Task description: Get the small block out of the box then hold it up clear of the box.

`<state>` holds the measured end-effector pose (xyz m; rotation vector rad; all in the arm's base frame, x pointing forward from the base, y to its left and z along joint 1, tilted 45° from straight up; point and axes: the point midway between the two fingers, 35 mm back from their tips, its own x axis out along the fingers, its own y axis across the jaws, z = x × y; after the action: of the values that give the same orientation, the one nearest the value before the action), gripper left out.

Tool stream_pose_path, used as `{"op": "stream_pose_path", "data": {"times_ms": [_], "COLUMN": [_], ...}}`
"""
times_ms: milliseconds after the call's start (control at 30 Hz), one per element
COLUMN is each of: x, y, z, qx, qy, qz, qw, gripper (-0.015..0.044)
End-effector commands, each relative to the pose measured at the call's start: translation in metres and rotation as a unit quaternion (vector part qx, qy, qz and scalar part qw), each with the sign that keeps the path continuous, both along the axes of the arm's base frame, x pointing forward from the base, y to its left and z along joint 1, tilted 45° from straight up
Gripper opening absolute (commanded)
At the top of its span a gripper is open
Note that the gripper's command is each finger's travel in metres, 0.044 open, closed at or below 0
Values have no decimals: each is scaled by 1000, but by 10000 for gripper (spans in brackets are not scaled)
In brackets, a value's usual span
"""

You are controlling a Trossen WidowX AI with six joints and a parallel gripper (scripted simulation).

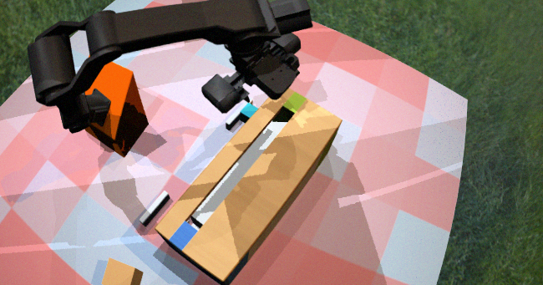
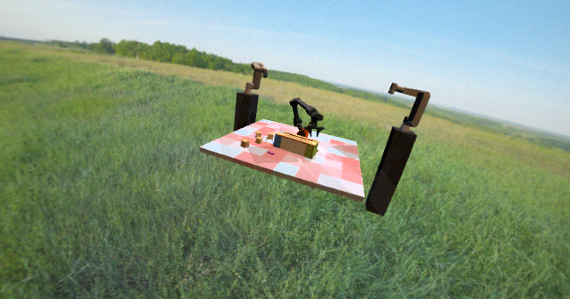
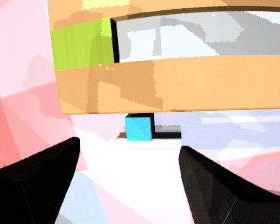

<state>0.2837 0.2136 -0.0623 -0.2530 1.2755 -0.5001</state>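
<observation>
Descending from here, the partly open, empty gripper [image 1: 251, 98] [image 2: 317, 132] [image 3: 130, 149] could, if misaligned, knock the cyan block [image 1: 249, 110] [image 3: 139, 128] ahead of its fingertips into the box [image 1: 267, 180] [image 2: 295, 145] [image 3: 166, 82] beyond.

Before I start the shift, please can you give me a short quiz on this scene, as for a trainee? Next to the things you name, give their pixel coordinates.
1. True or false: the cyan block [image 1: 249, 110] [image 3: 139, 128] is outside the box [image 1: 267, 180] [image 2: 295, 145] [image 3: 166, 84].
2. Which colour marks the box end nearer to the cyan block? A) blue B) lime green C) purple
3. Fill in the missing word: the end effector [image 1: 255, 94] [image 2: 317, 131] [image 3: 130, 149] is ____, with nothing between its fingers.

Key: 1. true; 2. B; 3. open.
</observation>
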Motion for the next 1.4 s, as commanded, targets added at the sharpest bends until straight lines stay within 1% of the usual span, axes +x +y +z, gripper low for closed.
{"op": "stream_pose_path", "data": {"times_ms": [0, 167, 333, 500, 667, 933, 1233, 1267, 1300, 1367], "x": [-8, -11, -14, -17, -20, -24, -29, -29, -29, -29], "y": [8, 11, 14, 17, 20, 26, 31, 32, 32, 32], "z": [-6, -7, -9, -11, -12, -15, -17, -17, -17, -17], "qx": [-147, -194, -239, -277, -310, -342, -346, -344, -343, -342], "qy": [200, 269, 334, 394, 449, 521, 572, 575, 577, 577], "qz": [379, 488, 582, 657, 713, 756, 739, 735, 732, 731], "qw": [892, 808, 702, 580, 441, 201, -79, -106, -119, -123], "gripper": [285, 285, 285, 285, 285, 285, 285, 285, 285, 285]}}
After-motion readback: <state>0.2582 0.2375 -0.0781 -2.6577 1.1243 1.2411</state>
